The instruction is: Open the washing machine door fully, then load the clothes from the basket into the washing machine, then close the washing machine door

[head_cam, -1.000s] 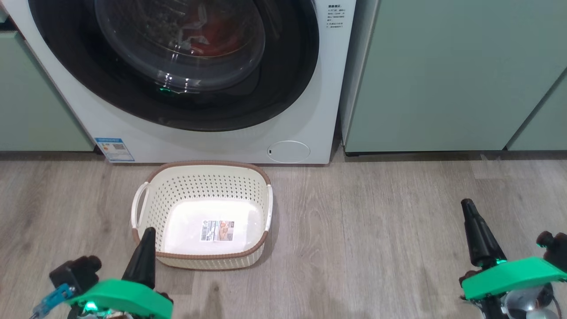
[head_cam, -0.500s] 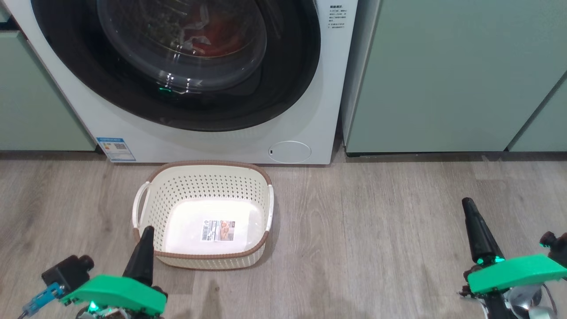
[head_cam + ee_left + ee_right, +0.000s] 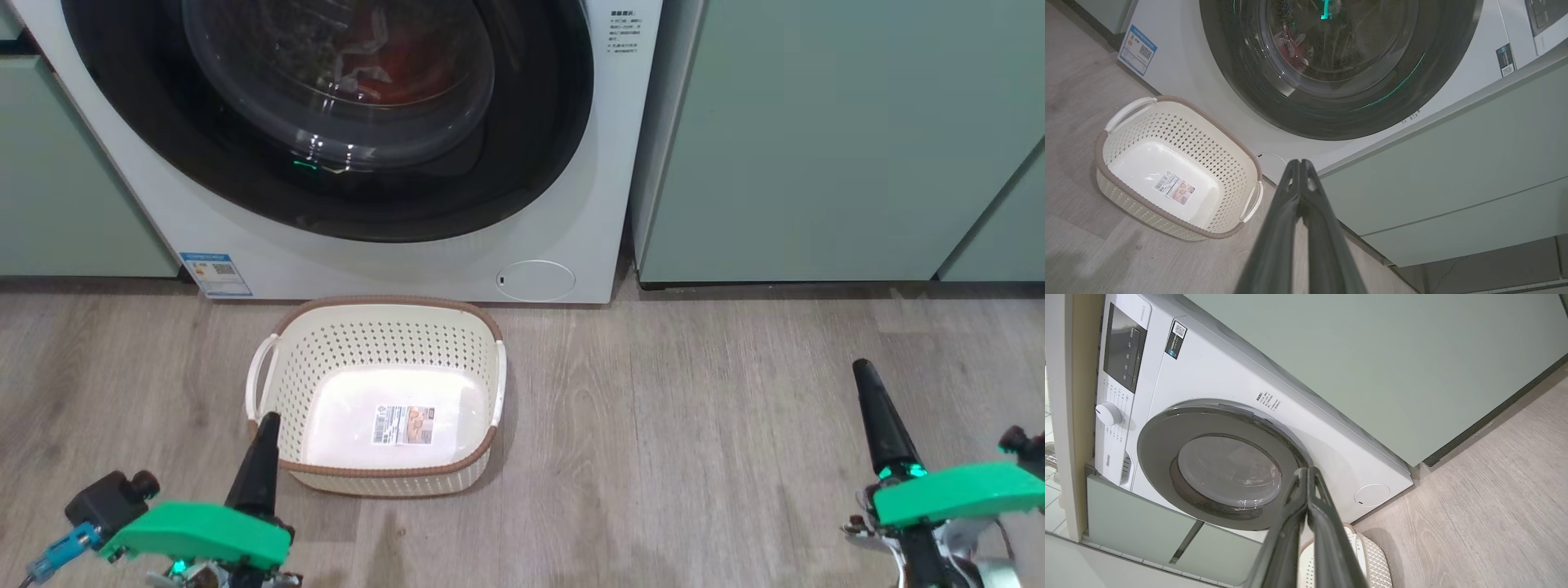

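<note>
Right tool (image 3: 1307, 470), tips together, faces Hisense-branded washing machine (image 3: 1216, 375).

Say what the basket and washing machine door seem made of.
The basket: likely moulded plastic, matt cream, with even punched holes; its brown rim looks woven, perhaps plastic too. The washing machine door: glossy black rim, probably plastic, around a clear domed bowl, probably glass, catching reflections.

Grey wood floor (image 3: 735, 425); holds a cream basket (image 3: 384, 483), upright, sticker (image 3: 402, 425) on its bottom, just in front of the white washing machine (image 3: 392, 265); holds that machine too, with pale green cabinets (image 3: 816, 147) close on both sides.
</note>
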{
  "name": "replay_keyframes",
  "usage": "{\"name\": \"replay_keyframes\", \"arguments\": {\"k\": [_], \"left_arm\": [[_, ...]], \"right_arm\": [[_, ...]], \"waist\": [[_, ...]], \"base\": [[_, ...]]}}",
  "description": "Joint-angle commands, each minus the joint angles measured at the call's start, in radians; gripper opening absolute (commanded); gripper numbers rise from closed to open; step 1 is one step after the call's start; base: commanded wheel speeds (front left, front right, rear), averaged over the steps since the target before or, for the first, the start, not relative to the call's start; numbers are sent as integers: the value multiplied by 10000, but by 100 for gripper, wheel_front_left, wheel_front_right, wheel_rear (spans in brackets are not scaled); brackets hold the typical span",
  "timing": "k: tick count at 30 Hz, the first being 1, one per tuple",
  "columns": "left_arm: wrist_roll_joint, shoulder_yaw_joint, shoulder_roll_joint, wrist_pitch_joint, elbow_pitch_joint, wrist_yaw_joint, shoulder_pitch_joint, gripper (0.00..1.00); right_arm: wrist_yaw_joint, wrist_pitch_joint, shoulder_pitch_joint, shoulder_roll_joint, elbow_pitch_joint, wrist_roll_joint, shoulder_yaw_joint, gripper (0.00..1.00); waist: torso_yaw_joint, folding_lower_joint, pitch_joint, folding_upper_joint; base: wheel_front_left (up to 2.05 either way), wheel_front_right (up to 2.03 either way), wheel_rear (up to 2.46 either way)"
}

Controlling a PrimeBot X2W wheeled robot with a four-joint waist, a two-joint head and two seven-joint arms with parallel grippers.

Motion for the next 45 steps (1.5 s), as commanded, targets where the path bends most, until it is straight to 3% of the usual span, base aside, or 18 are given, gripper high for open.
{"name": "replay_keyframes", "arguments": {"k": [1,45], "left_arm": [[-300,313,20,93,-214,-99,-602,0],[-5238,1214,-332,1210,685,-787,-1440,0]], "right_arm": [[-1,62,-588,-194,-237,301,117,0],[-2,589,-1453,-214,1058,5160,94,0]], "waist": [[4,0,-1,0],[136,0,-41,0]], "base": [[0,0,0],[0,0,0]]}}
